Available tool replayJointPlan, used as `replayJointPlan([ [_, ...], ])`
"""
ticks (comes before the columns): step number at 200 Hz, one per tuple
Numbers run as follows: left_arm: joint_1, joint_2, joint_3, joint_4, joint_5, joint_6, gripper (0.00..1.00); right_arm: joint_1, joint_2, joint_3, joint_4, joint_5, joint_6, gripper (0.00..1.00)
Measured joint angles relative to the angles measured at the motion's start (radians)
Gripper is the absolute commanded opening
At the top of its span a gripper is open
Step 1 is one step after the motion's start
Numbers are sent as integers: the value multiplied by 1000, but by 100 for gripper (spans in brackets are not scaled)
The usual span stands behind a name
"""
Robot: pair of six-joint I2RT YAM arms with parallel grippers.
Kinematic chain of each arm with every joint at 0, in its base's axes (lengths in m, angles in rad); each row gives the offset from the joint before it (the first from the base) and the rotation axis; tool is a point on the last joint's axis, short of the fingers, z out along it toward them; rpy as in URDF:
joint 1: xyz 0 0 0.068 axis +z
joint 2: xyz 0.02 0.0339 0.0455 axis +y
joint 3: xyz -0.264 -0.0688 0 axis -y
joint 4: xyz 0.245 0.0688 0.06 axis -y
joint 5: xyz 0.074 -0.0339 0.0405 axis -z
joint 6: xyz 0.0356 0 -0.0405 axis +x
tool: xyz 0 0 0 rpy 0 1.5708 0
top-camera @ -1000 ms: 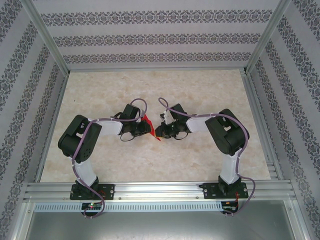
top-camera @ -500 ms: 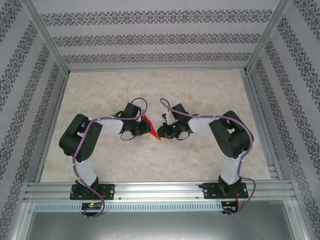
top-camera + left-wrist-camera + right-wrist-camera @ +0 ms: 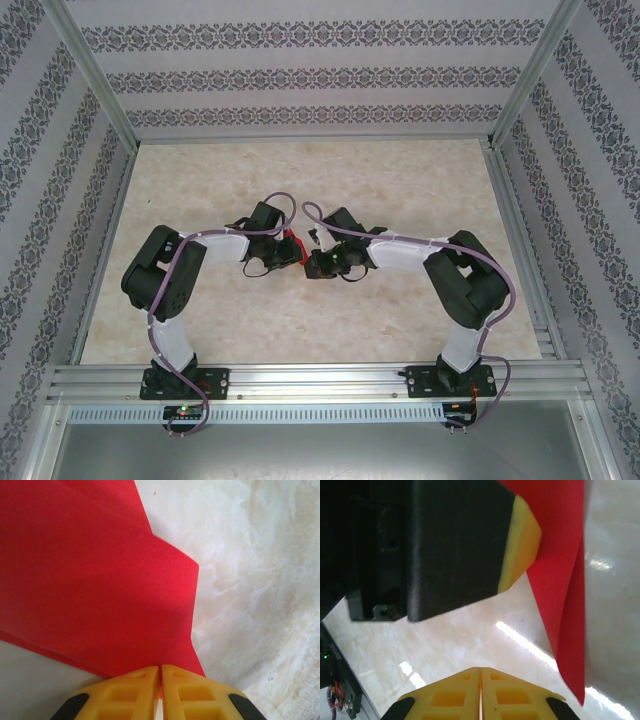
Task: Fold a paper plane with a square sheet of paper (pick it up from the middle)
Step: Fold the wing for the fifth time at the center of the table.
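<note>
Sheet of paper [image 3: 90, 580] was pinched in the left gripper [image 3: 160, 674] over the middle of the surface [image 3: 250, 580]; outline mostly hidden.
From above, just a red sliver showed between the two gripper heads. In the left wrist view the sheet ran off the top and left frame edges, so full shape was unclear. Bright red, folded, layered edges, tapering to a point. Right gripper [image 3: 480, 674] was closed on nothing, with the sheet hanging near it, apart.

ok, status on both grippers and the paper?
Left gripper shut on the red paper at its edge, paper folded over. Right gripper shut, empty, just beside the paper. No obstruction seen.
</note>
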State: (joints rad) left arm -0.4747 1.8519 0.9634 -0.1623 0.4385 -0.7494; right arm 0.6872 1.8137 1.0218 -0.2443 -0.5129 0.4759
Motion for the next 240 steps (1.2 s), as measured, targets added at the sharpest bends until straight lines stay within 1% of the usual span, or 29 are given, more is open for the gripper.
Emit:
replayJointPlan([
  [71, 0, 3, 8, -13, -1, 0, 13, -8, 67, 51, -29, 25, 0, 6],
  [182, 0, 6, 16, -27, -3, 0, 12, -29, 88, 49, -51, 33, 0, 6],
  [240, -4, 6, 20, -33, -11, 0, 12, -42, 91, 28, -24, 11, -3, 7],
])
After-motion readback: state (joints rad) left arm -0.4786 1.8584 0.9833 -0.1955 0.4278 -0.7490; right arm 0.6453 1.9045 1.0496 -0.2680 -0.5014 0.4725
